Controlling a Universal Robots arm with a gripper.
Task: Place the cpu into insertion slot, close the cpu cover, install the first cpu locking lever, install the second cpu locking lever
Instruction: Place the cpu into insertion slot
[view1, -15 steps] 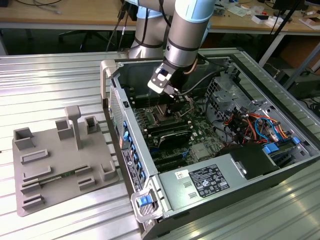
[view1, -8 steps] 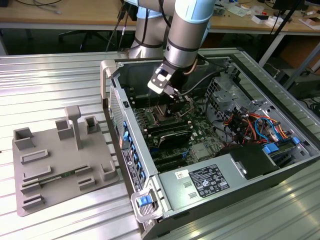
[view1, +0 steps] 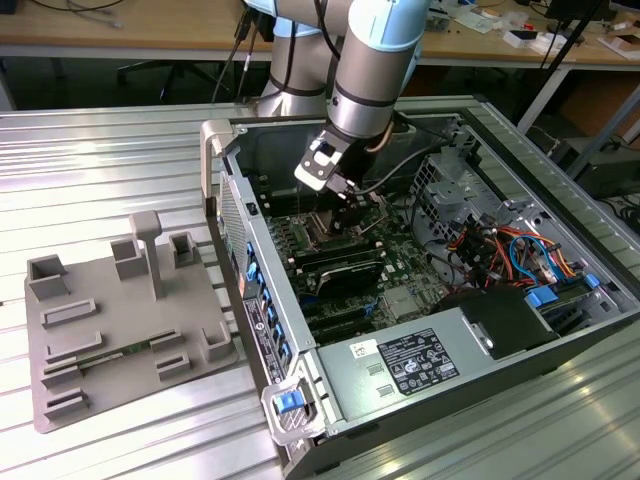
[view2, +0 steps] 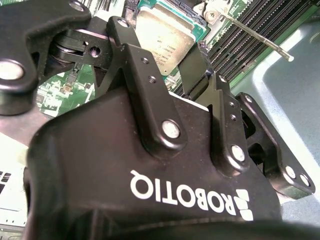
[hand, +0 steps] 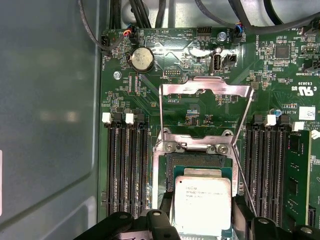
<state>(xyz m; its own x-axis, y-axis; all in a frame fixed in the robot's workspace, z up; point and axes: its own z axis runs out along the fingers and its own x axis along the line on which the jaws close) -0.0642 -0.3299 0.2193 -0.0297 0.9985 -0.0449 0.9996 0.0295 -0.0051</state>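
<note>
My gripper (hand: 202, 212) pinches the cpu (hand: 202, 197) by two opposite edges over the insertion slot (hand: 200, 161), the cpu cover (hand: 205, 89) flipped open; I judge the chip light, stiff, slick-topped and fragile underneath, so edges only.

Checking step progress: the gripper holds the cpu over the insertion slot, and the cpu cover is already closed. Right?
Wrong on the cover. The first wrist view shows the cpu cover swung open, away from the insertion slot. The gripper does hold the cpu over the slot.
</note>
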